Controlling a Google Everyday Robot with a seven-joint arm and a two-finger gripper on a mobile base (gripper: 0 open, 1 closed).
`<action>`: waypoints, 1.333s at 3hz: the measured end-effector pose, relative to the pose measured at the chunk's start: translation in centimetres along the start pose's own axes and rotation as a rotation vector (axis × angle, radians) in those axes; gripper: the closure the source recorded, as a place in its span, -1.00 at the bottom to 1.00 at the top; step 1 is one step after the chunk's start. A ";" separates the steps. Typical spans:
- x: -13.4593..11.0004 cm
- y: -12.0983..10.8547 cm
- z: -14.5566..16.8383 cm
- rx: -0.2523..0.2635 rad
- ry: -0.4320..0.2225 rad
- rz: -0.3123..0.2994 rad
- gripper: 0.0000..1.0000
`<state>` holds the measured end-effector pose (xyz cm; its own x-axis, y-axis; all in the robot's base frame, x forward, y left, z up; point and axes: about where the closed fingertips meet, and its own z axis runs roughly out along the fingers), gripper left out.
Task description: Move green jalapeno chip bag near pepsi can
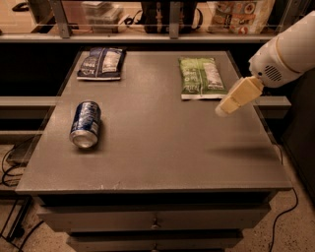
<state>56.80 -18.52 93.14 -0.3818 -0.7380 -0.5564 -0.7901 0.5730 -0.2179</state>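
Observation:
The green jalapeno chip bag (202, 77) lies flat at the far right of the grey table (157, 147), its white label panel facing up. The pepsi can (85, 124) lies on its side at the left middle of the table, silver top toward the front. My gripper (224, 109) comes in from the right on a white arm and hangs above the table just right of and in front of the bag's near right corner, apart from it. It holds nothing that I can see.
A dark blue chip bag (101, 63) lies at the far left of the table. A shelf rail with boxes and bags (241, 11) runs behind the table. Drawers sit below the front edge; cables lie on the floor at left.

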 end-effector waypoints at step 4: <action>-4.4 -4.6 11.1 -0.096 -0.140 0.066 -1.00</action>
<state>67.46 -13.95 87.64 -0.3692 -0.6392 -0.6746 -0.8102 0.5769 -0.1033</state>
